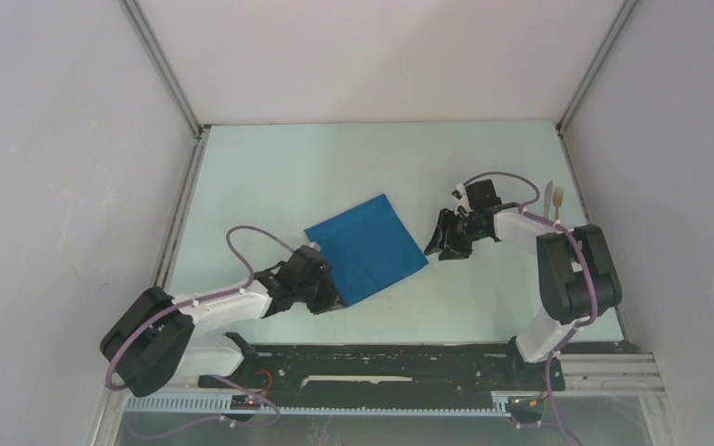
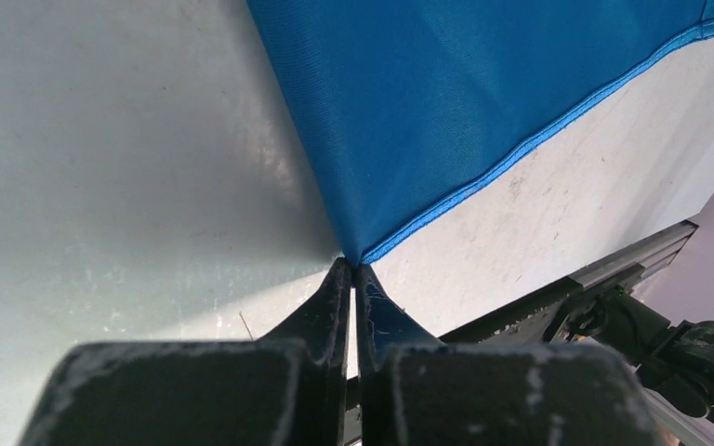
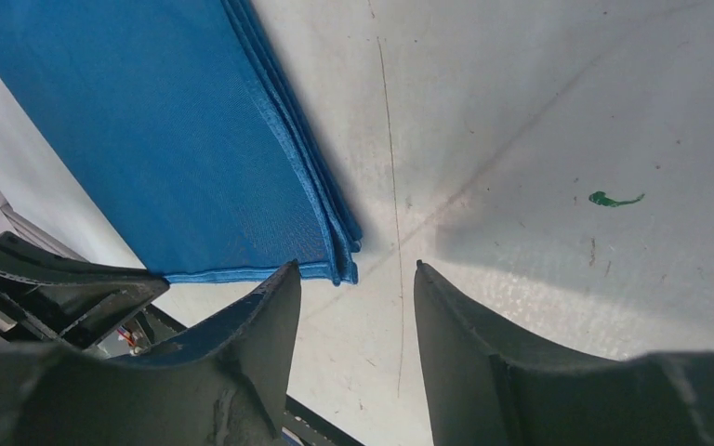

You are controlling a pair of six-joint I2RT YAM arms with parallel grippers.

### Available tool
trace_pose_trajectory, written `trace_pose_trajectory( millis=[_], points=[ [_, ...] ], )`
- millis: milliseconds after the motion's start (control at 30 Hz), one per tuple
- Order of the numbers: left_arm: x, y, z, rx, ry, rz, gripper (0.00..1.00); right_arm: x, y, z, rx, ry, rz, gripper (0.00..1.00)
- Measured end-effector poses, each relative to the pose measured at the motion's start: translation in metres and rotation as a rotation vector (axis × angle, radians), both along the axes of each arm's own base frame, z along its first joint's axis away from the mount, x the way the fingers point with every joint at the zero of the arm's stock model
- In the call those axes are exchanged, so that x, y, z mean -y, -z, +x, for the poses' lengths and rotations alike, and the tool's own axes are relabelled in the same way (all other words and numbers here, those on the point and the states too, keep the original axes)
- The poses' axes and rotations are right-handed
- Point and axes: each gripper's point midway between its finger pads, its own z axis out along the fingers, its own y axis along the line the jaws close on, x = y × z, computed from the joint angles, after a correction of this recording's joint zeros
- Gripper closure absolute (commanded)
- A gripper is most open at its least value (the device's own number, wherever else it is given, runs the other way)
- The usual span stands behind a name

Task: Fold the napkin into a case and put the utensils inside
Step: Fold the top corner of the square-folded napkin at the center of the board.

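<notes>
- The bright blue plain cloth napkin [image 1: 367, 246] lies flat near the middle of the pale, scuffed table [image 1: 288, 167]. It is turned diamond-wise, which points one corner at each arm, probably so both can take it for the next fold.
- It is a roughly square packet. The right wrist view shows several stacked layers with stitched hems along one edge, so it is already folded over but does not yet look like a narrow case.
- The black two-finger left gripper [image 2: 351, 269] is closed tight on the near corner, whose tip runs in between the fingertips. This looks like a pinch meant to lift or pull that corner.
- The black right gripper [image 3: 355, 271] stands partly open with nothing in it. Its jaws are low over the table just off the right corner, seemingly lining up to grasp.
- The small gold-coloured fork [image 1: 559, 197] and the thin silvery knife [image 1: 548, 199] lie side by side at the far right edge, well apart from the cloth, presumably parked until a pouch exists.
</notes>
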Motion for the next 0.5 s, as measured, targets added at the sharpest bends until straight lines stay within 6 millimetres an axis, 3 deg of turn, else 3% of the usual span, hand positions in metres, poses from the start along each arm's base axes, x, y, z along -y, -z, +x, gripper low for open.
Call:
trace_pose_trajectory(
  millis=[200,500],
  points=[
    [0.0,0.0,0.0,0.0,-0.001,-0.001,0.79,-0.007,0.004,-0.003,-0.013,-0.02,-0.002,0.44],
    [-0.001,0.0,0.001,-0.001,-0.003,-0.002,0.83,-0.021,0.002,-0.011,-0.023,-0.046,0.007,0.46]
  ],
)
